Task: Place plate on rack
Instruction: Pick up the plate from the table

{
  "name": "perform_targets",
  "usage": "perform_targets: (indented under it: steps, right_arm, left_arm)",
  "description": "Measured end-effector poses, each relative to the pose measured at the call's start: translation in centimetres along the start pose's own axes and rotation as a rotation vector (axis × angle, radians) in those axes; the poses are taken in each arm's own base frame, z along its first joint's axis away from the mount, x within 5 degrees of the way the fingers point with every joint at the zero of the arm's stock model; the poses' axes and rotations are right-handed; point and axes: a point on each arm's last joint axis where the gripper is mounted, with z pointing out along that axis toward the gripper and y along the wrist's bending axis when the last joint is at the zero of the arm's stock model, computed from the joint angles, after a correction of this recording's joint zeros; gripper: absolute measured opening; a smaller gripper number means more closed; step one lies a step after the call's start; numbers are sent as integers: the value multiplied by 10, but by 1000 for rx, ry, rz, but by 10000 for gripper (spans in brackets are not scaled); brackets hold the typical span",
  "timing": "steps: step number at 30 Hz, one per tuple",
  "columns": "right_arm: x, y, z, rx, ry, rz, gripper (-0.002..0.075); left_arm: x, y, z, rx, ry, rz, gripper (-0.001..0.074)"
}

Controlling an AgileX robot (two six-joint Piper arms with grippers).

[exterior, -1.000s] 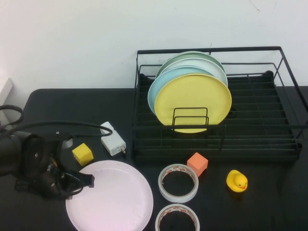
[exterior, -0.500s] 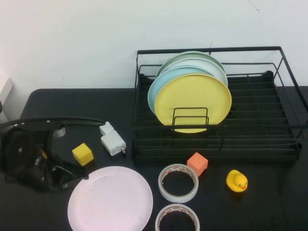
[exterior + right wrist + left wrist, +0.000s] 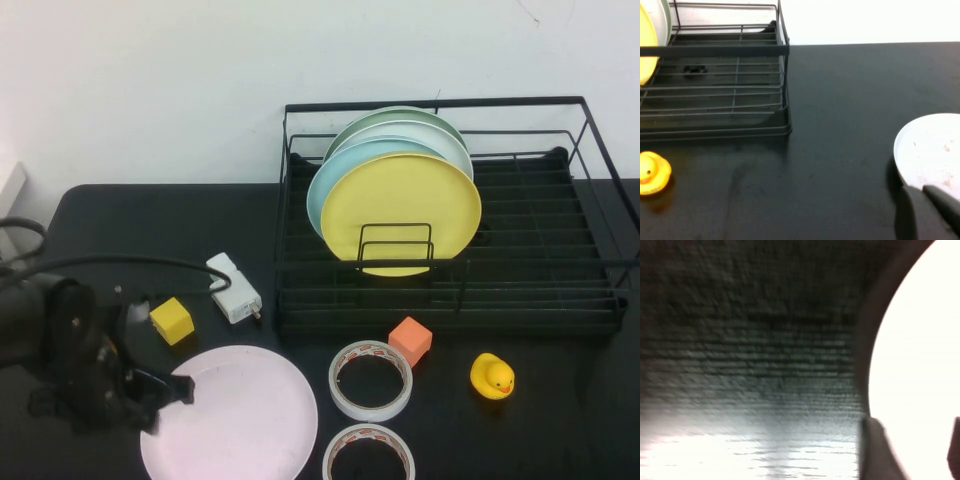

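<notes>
Pale pink plate [image 3: 230,414] flat on the black desk [image 3: 120,215] at its near edge, left of centre. Left gripper [image 3: 180,388] low at the plate's left rim, jaws parted part-way astride the rim, nothing lifted; whether they touch the plate cannot be told. In the left wrist view, the plate [image 3: 920,360] a bright glare beside the dark desk, one finger [image 3: 877,450] at its edge.

Black wire rack [image 3: 520,270] on the far right part of the desk, close to the pink plate. Upright in its left half: a yellow plate [image 3: 400,205] in front, a light blue plate [image 3: 330,175] behind it, then a white and a green one.

Left of the rack: yellow cube [image 3: 172,320], white adapter [image 3: 233,290]; between rack and near edge: orange cube [image 3: 410,340], two tape rolls [image 3: 371,380], rubber duck [image 3: 492,377].

Right gripper [image 3: 930,212] seen only in its own wrist view, jaws closed and empty, beside a white dish [image 3: 932,150] right of the rack.
</notes>
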Motion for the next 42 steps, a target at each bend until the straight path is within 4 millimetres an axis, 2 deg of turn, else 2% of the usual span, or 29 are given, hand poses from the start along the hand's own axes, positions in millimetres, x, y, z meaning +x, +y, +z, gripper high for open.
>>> perform_targets:
  steps: [2, 4, 8, 12, 15, 18, 20, 35, 42]
  right_arm:
    - [0, 0, 0, 0, 0, 0, -2]
    - [0, 0, 0, 0, 0, 0, -2]
    - [0, 0, 0, 0, 0, 0, -2]
    - [0, 0, 0, 0, 0, 0, -2]
    - [0, 0, 0, 0, 0, 0, -2]
    - [0, 0, 0, 0, 0, 0, -2]
    - [0, 0, 0, 0, 0, 0, -2]
    - [0, 0, 0, 0, 0, 0, -2]
    - [0, 0, 0, 0, 0, 0, -2]
  left_arm:
    - [1, -1, 12, -1, 39, -29, 337]
    - [2, -1, 22, -2, 66, -50, 384]
    - [3, -2, 38, 2, 94, -81, 390]
    - [4, -3, 52, 13, 106, -117, 323]
    - [4, -3, 56, 15, 112, -110, 224]
    - [2, -4, 58, 17, 109, -103, 84]
    - [0, -5, 58, 25, 96, -109, 50]
    - [-5, -10, 50, 101, 36, -22, 15]
    - [-7, 2, 49, 174, 61, -59, 5]
